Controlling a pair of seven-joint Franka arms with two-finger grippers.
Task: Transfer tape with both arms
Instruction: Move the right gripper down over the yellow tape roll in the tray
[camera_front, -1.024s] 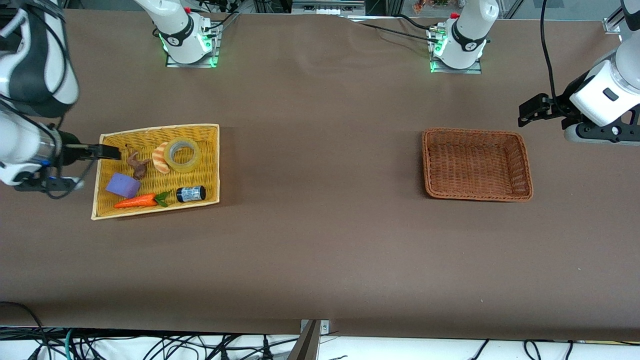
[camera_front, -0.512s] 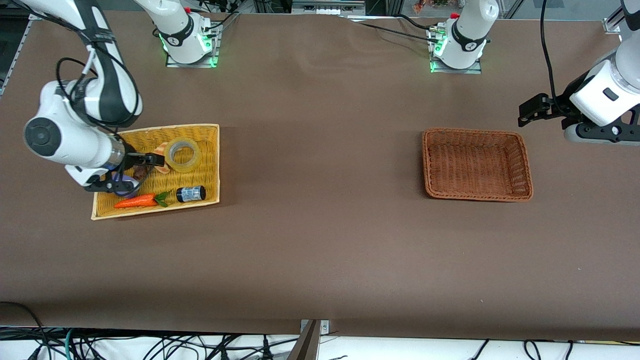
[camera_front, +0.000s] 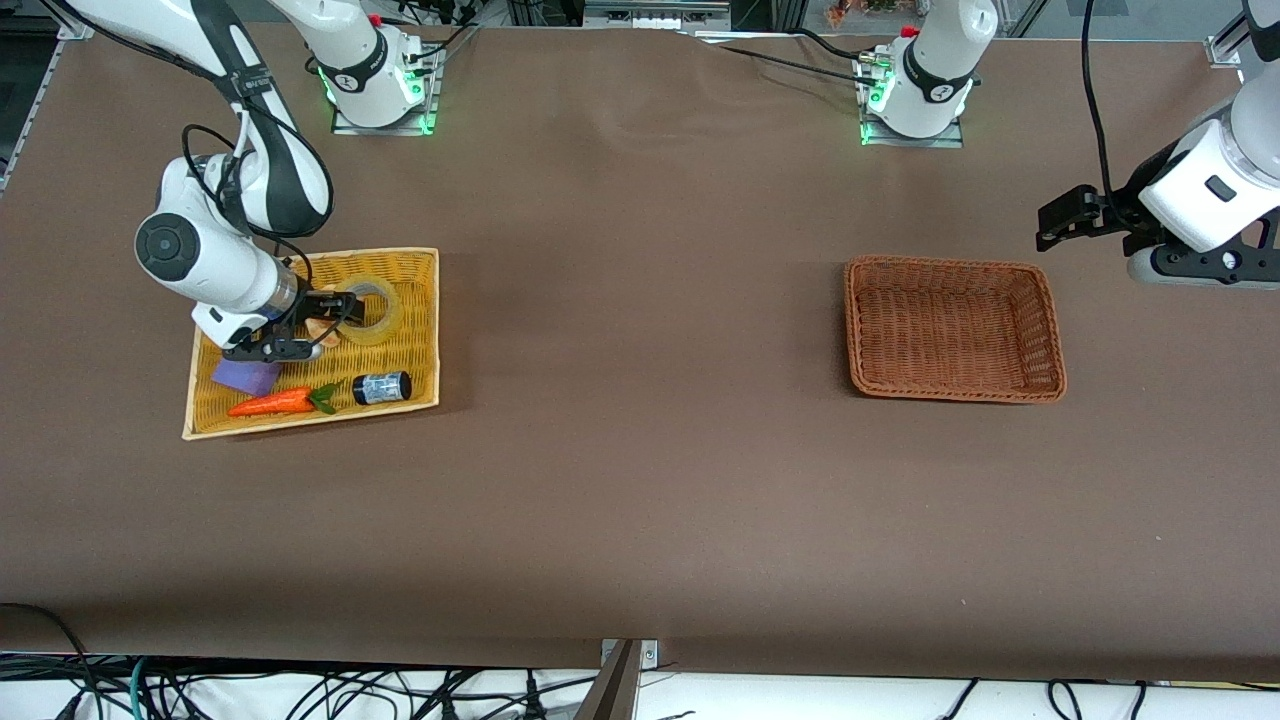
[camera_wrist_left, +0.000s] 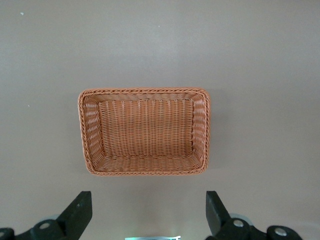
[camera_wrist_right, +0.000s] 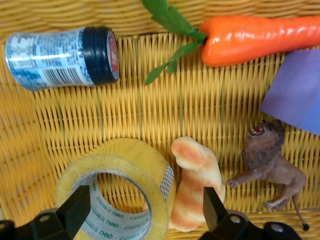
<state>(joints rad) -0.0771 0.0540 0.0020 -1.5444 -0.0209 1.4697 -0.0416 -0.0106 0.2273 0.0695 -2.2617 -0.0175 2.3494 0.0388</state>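
Observation:
The tape (camera_front: 374, 310), a translucent yellowish roll, lies flat in the yellow basket (camera_front: 420, 262) at the right arm's end of the table. It is at the lower left of the right wrist view (camera_wrist_right: 117, 197) with its printed inner core showing. My right gripper (camera_front: 335, 312) is open just above it, one finger over the hole and one over the striped orange croissant toy (camera_wrist_right: 195, 182). My left gripper (camera_front: 1050, 225) is open and empty, up in the air beside the brown basket (camera_front: 955, 328), which also shows in the left wrist view (camera_wrist_left: 145, 131). The left arm waits.
The yellow basket also holds a toy carrot (camera_front: 275, 402), a small dark bottle (camera_front: 382, 387), a purple block (camera_front: 245, 376) and a brown toy lion (camera_wrist_right: 267, 162). The brown basket has nothing in it. Brown table lies between the two baskets.
My right arm has swung in from the table's end and come down over the yellow basket, its gripper now right above the tape. The left arm has not moved.

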